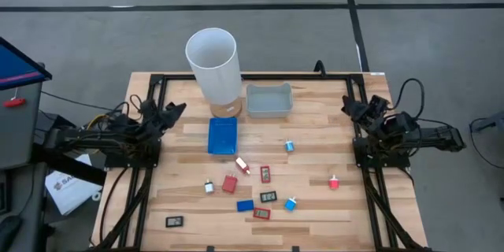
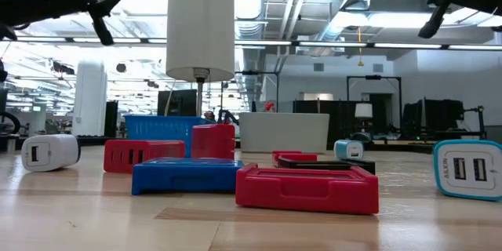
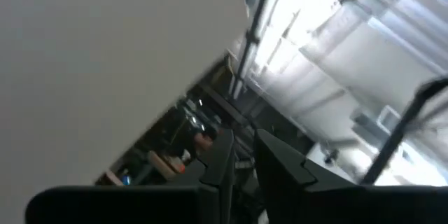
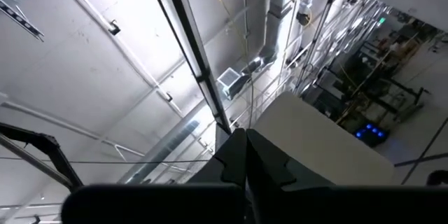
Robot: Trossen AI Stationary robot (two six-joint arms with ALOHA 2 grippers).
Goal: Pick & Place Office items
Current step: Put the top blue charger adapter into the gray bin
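Office items (image 1: 250,179) lie scattered over the near half of the wooden table (image 1: 331,213) in the high view — red, blue, black and white pieces, none touching a gripper. A blue tray (image 1: 222,135) sits behind them, just in front of the tall white cylinder (image 1: 213,64), with a grey tray (image 1: 268,99) beside the cylinder. The left gripper (image 1: 175,111) is moving, still folded, at the table's left edge; the right gripper (image 1: 348,105) rests folded at the right edge, both well apart from the pieces.

From the low view, a red frame-like piece (image 2: 307,187) lies nearest, a flat blue piece (image 2: 187,176) just beside it, a white charger-like block (image 2: 49,151) far to one side and a white-and-blue one (image 2: 469,169) at the other.

The left wrist view looks up at the ceiling; its fingers (image 3: 222,168) stand a narrow gap apart.

The right wrist view also points at the ceiling — its fingers (image 4: 234,155) are pressed together on nothing.
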